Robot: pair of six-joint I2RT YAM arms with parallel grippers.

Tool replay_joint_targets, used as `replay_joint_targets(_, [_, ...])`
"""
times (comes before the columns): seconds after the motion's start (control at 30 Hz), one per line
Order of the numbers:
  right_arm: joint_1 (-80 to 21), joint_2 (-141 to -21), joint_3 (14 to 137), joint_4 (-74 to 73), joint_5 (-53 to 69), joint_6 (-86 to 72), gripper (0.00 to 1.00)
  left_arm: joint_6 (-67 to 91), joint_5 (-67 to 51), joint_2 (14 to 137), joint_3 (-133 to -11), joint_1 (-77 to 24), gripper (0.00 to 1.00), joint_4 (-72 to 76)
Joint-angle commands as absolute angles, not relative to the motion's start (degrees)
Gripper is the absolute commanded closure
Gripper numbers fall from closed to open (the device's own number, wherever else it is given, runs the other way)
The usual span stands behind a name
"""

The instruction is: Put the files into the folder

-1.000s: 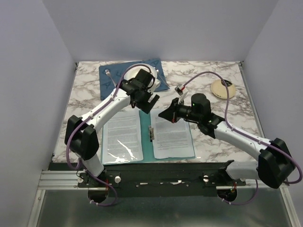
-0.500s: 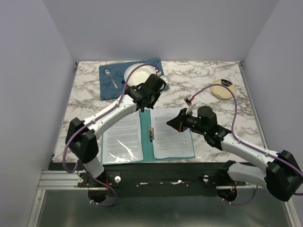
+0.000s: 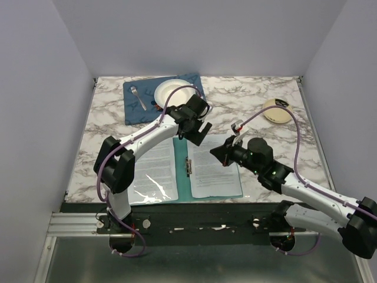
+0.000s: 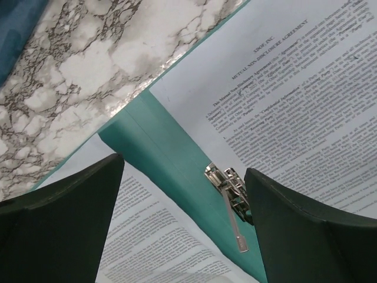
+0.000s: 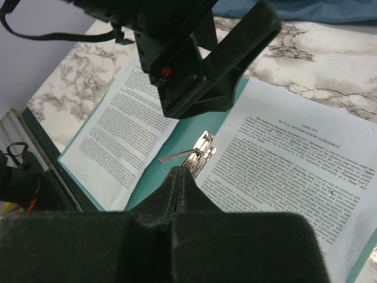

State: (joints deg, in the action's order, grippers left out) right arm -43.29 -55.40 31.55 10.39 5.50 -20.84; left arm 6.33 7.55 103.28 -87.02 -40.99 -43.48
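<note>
Papers (image 3: 215, 167) lie on both leaves of the open green folder (image 3: 182, 180) at the table's (image 3: 277, 141) near edge, flanking its metal clip (image 3: 188, 165). Left gripper (image 3: 197, 132) hovers wide open over the spine; right gripper (image 3: 215, 151), closed and empty, points at the clip, probably to work it

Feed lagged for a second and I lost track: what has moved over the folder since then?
The left gripper swung right, off the plate, and now hovers with open jaws over the top of the folder by its spine. The right gripper, jaws shut, drew back a little toward its base, above the right-hand sheet. Nothing was visibly grasped or released. The files and the folder lie as before.
</note>
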Motion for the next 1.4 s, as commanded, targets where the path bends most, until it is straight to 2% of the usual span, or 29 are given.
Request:
replay_joint_targets(0.0, [-50.2, -56.9, 32.3, 9.8, -8.0, -16.9, 0.99, 9.3, 0.6, 106.2, -89.5, -41.3, 0.01, -44.6])
replay_joint_targets(0.2, [-54.8, -59.4, 31.2, 13.8, -17.6, -17.5, 0.99, 13.5, -3.2, 113.3, -93.7, -41.2, 0.01, -46.9])
replay_joint_targets(0.5, [-59.6, -71.9, 34.8, 19.2, -25.0, -16.7, 0.99, 14.9, -5.1, 119.0, -94.9, -40.3, 0.01, -47.7])
replay_joint_targets(0.9, [-61.3, -80.8, 36.6, 28.5, -24.2, -14.3, 0.99, 15.1, -4.3, 115.8, -95.6, -39.7, 0.01, -47.8])
replay_joint_targets(1.03, [-61.3, -83.5, 36.4, 31.5, -23.8, -14.6, 0.99, 16.7, -0.6, 112.9, -93.3, -39.8, 0.01, -46.2])
replay_joint_targets(1.13, [-61.3, -85.3, 36.4, 33.4, -23.5, -14.4, 0.99, 18.0, 4.7, 114.2, -93.5, -39.8, 0.01, -46.2])
replay_joint_targets(1.37, [-61.3, -87.8, 37.4, 35.1, -24.3, -14.2, 0.99, 19.0, 5.6, 118.6, -95.8, -39.5, 0.01, -47.2])
